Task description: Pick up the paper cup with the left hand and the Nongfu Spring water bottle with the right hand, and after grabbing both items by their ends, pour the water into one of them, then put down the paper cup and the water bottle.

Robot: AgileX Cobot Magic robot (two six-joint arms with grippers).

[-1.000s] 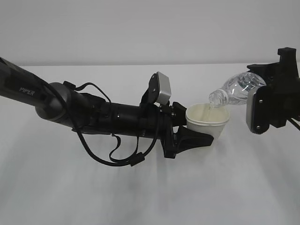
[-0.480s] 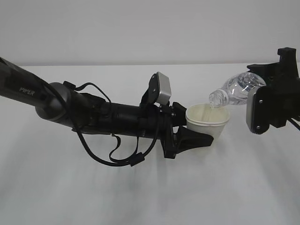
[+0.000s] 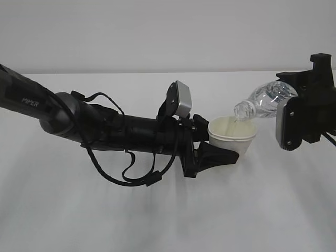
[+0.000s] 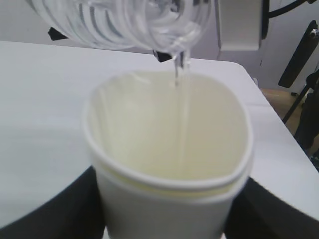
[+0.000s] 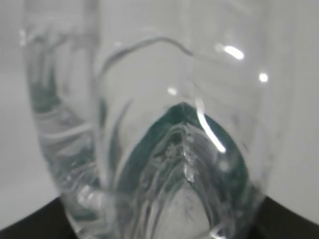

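The off-white paper cup (image 3: 232,135) hangs upright above the table, and my left gripper (image 3: 223,149) is shut on its lower body. In the left wrist view the paper cup (image 4: 169,164) fills the frame, with a black finger on each side. The Nongfu Spring water bottle (image 3: 264,101) is tilted mouth-down to the left, its neck right over the cup's rim. A thin stream of water (image 4: 180,107) falls from the bottle (image 4: 124,20) into the cup. My right gripper (image 3: 302,113) is shut on the bottle's base end. In the right wrist view the bottle (image 5: 149,149) fills the frame.
The white table (image 3: 157,215) lies under both arms. The left arm with its loose black cables (image 3: 126,173) stretches across the left half. The table's right edge (image 4: 279,129) and dark stand legs show in the left wrist view.
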